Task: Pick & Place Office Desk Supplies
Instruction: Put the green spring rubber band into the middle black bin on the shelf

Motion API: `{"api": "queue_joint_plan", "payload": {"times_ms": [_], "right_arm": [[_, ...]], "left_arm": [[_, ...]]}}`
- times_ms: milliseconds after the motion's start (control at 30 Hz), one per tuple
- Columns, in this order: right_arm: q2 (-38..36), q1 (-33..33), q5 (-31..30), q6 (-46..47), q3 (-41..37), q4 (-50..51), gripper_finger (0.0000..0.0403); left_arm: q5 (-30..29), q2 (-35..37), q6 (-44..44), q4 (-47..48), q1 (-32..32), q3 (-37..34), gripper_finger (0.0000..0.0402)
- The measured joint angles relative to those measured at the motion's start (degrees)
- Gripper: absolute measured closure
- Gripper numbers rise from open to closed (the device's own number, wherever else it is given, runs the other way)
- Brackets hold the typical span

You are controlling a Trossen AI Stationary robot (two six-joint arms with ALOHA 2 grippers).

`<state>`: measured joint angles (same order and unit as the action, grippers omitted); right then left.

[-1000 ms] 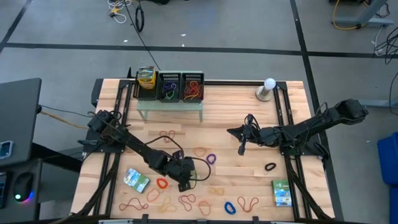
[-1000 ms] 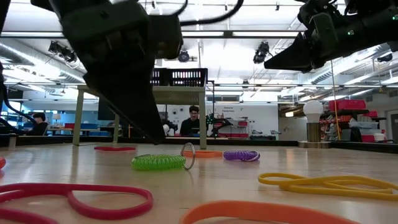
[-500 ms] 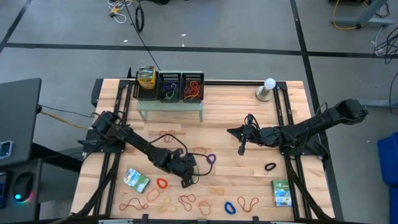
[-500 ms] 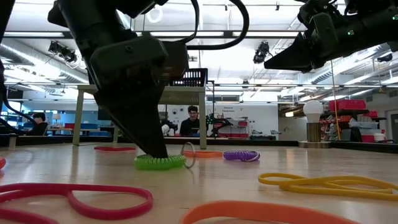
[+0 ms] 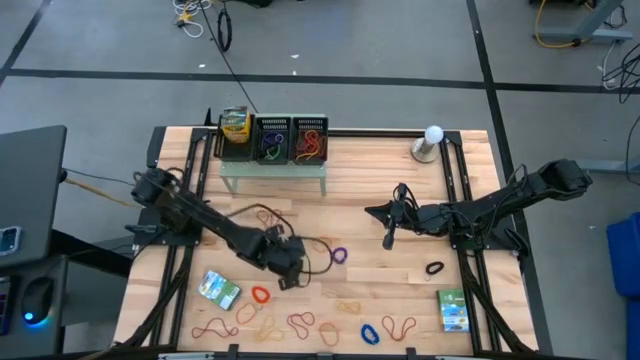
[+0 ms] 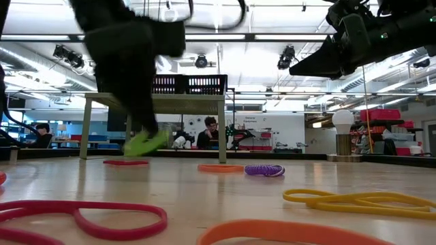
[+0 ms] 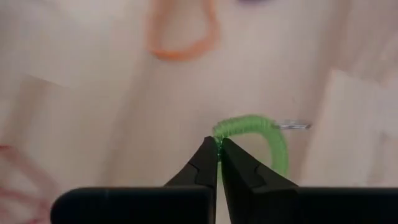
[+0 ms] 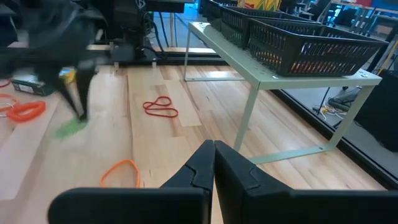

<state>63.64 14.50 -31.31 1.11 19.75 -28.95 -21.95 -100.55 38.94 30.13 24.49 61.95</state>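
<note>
My left gripper is shut on a green coiled band that carries a small metal ring. It hovers over the table's near-left middle, and the band shows lifted in the low view. My right gripper hangs shut and empty over the table's right middle. Loose on the wood lie a purple coil, an orange band, a red band, a black band and two green-white packets. My left gripper pinches one side of the green coil's loop between its two fingertips. The fingers slant down from above. The coil hangs clear of the table, its loop and the metal ring reaching out beyond the fingertips.
At the far edge a pale-green shelf carries black mesh trays and a crayon box. A lamp bulb stands at the far right. Several more bands lie along the near edge.
My left gripper has come down onto the green coil, shut on it and risen, drawing back toward the table's left. The coil has left the wood and now hangs clear. My right arm has kept still.
</note>
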Motion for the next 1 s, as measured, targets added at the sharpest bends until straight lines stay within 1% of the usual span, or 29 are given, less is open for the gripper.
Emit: {"api": "queue_joint_plan", "payload": {"times_ms": [100, 233, 367, 533, 633, 767, 900, 1000], "right_arm": [[0.0, 0.0, 0.0, -0.07, 0.0, 0.0, 0.0382], [0.0, -0.01, 0.0, -0.07, 0.0, 0.0, 0.0382], [0.0, 0.0, 0.0, -0.04, 0.0, 0.0, 0.0382], [0.0, 0.0, 0.0, -0.03, 0.0, -0.21, 0.0382], [0.0, 0.0, 0.0, -0.03, 0.0, -0.47, 0.0382], [0.0, 0.0, 0.0, -0.01, 0.0, -0.54, 0.0382], [0.0, -0.01, 0.0, -0.02, 0.0, -1.35, 0.0382], [0.0, -0.01, 0.0, -0.04, 0.0, -1.35, 0.0382]], "left_arm": [[-3.66, 5.76, -0.11, 2.6, -1.04, 0.0, 0.0391], [-8.37, 13.89, 0.11, 5.07, -4.23, 0.04, 0.0391], [-12.54, 21.57, -0.69, 5.85, -9.24, 0.07, 0.0391], [-16.58, 29.61, -6.55, 5.78, -17.27, 0.09, 0.0391], [-16.65, 33.1, -10.1, 5.28, -23.61, 0.09, 0.039], [-16.4, 35.1, -15.92, 4.24, -32.37, 0.11, 0.039], [-11.36, 34.25, -20.25, 3.11, -41.01, 0.12, 0.0389], [-7.37, 32.78, -22.02, 3.2, -45.76, 0.13, 0.0389]]}}
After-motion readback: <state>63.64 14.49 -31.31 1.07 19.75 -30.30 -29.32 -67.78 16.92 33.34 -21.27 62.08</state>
